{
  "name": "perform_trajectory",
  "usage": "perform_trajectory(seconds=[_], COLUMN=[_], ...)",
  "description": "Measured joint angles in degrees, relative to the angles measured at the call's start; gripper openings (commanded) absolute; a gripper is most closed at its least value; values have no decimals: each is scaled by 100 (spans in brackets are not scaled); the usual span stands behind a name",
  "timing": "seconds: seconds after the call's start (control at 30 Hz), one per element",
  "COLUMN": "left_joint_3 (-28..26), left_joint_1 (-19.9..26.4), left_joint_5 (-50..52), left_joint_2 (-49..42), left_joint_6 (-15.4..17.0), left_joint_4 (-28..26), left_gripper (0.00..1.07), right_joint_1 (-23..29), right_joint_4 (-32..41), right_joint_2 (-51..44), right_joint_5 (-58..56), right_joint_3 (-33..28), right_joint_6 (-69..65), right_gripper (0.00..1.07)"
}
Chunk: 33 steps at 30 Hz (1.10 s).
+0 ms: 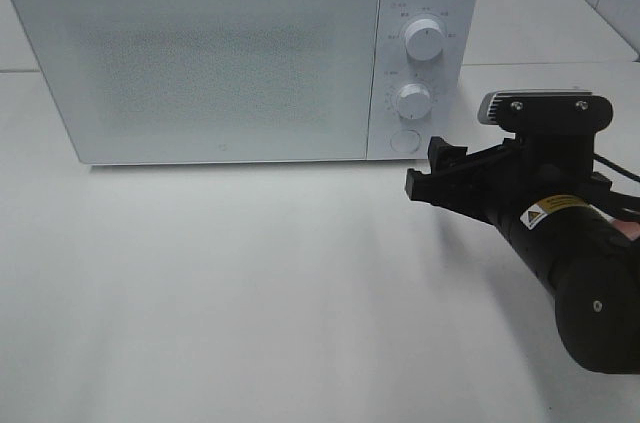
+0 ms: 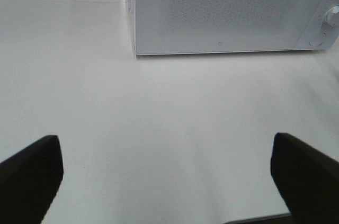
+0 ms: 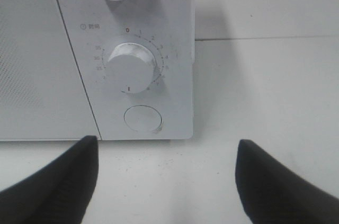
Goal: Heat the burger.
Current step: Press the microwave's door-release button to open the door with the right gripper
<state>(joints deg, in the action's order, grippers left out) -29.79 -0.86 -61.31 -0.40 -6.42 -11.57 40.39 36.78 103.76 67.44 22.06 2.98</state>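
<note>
Two black grippers hold jaws apart: left gripper (image 2: 167, 179) back from the shut white boxy microwave (image 1: 220, 53), right gripper (image 1: 428, 167) facing its round white timer knob (image 3: 131, 68), likely to be turned next.

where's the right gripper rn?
Right side of the exterior high view: the right gripper is open, just in front of the round button under the microwave's lower dial.

White microwave (image 1: 230, 53) on white table (image 1: 250, 293)
</note>
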Motion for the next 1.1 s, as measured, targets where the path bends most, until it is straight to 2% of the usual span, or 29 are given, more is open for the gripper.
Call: perform_trajectory(seconds=[0.1,0.17,0.23,0.33,0.37,0.43,0.5,0.53,0.6,0.7,0.77,0.8,0.83,0.9,1.1], left_joint_3=[0,0,0,0,0,0,0,0,0,0,0,0,0,0,0], left_joint_1=[0,0,0,0,0,0,0,0,0,0,0,0,0,0,0], left_joint_5=[0,0,0,0,0,0,0,0,0,0,0,0,0,0,0], left_joint_2=[0,0,0,0,0,0,0,0,0,0,0,0,0,0,0], left_joint_6=[0,0,0,0,0,0,0,0,0,0,0,0,0,0,0], left_joint_4=[0,0,0,0,0,0,0,0,0,0,0,0,0,0,0], left_gripper=[100,100,100,100,100,100,100,100,100,100,100,100,100,100,100], right_joint_1=[0,0,0,0,0,0,0,0,0,0,0,0,0,0,0], right_joint_4=[0,0,0,0,0,0,0,0,0,0,57,57,92,97,126], right_joint_2=[0,0,0,0,0,0,0,0,0,0,0,0,0,0,0], right_joint_5=[11,11,17,17,17,17,17,17,17,17,11,11,-52,-138,-498], right_joint_3=[0,0,0,0,0,0,0,0,0,0,0,0,0,0,115], right_joint_6=[-1071,-1306,-2538,-2882,-3547,-3804,-4658,-4658,-5701,-5879,-6526,-6526,-6956,-7345,-7701], right_gripper=[59,56,46,44,37,34,26,26,19,17,9,9,4,0,0])
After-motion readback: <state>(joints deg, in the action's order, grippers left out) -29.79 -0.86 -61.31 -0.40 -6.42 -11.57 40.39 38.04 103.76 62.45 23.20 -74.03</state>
